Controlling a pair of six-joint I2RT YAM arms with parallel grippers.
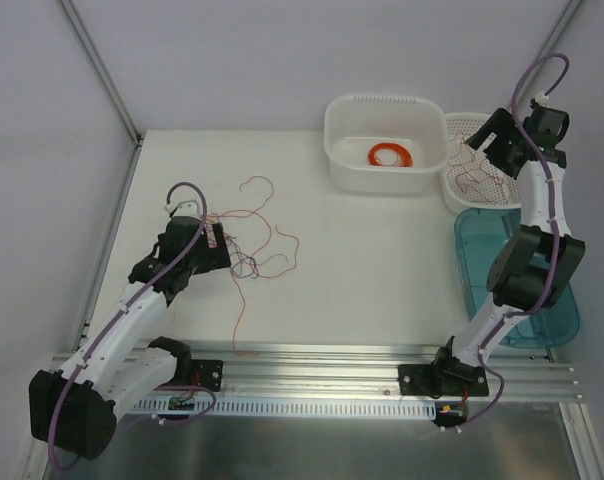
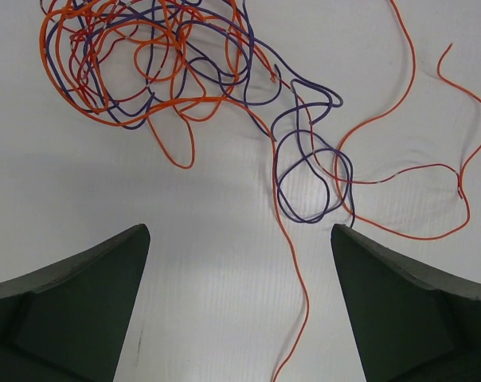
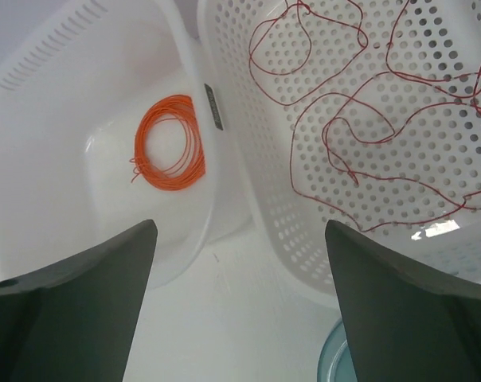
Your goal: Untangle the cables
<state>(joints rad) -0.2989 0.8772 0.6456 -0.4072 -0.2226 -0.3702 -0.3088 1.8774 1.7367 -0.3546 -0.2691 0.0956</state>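
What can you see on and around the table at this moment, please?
tangled cables: one loose knot of many strands; orange, red and purple; left part of the table
red wire: loose curly strands; red; in the perforated basket
orange coil: one; orange; inside the white tub
white tub: one; white; far middle of the table
perforated basket: one; white; right of the tub
teal bin: one; see-through teal; right edge
table: one; white
rail: one; silvery; near edge
left gripper: one; dark; open, empty, by the knot
right gripper: one; dark; open, empty, above tub and basket
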